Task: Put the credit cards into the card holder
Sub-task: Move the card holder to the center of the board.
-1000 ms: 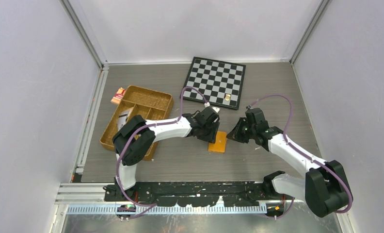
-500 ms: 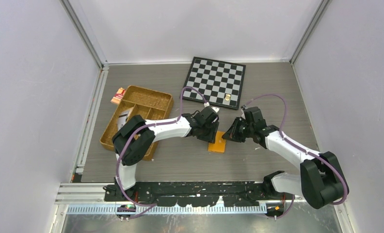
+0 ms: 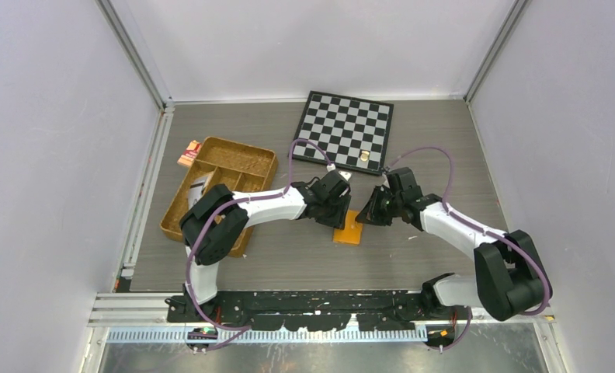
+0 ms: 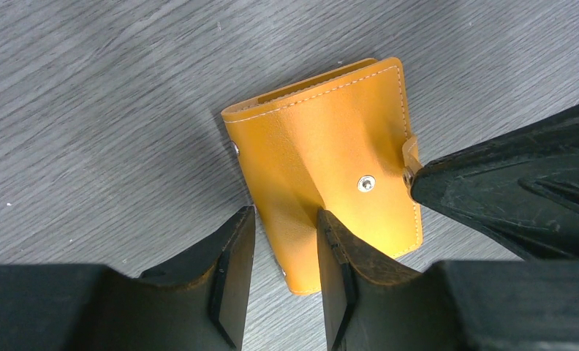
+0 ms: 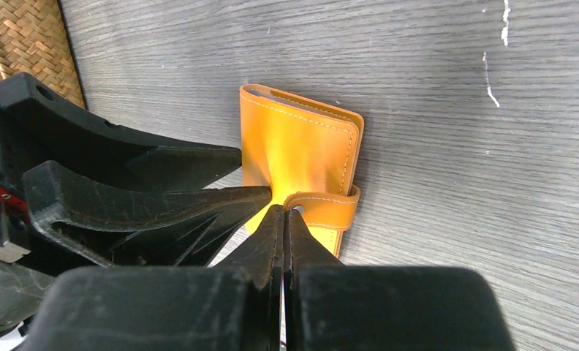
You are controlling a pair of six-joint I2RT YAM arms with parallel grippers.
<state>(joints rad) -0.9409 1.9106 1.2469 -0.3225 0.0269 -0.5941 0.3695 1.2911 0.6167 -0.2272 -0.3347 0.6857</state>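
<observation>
The orange card holder (image 3: 349, 230) lies shut on the table, also seen in the left wrist view (image 4: 330, 139) and the right wrist view (image 5: 294, 139). My left gripper (image 4: 284, 214) stands open astride its left edge. One finger (image 4: 338, 263) presses the cover into a crease and the other finger (image 4: 232, 270) stands on the table beside it. My right gripper (image 5: 283, 210) is shut, its tips touching the holder's snap strap (image 5: 323, 208). No credit cards show plainly. A pale flat piece (image 3: 200, 184) lies in the tray, partly hidden by my left arm.
A brown woven divided tray (image 3: 246, 155) sits at the left with a red-and-tan packet (image 3: 189, 153) behind it. A chessboard (image 3: 345, 130) with a small gold piece (image 3: 364, 156) lies at the back. Walls close in three sides.
My right gripper has moved left up to the card holder's strap side, staying shut. The left gripper and the holder have stayed in place.
</observation>
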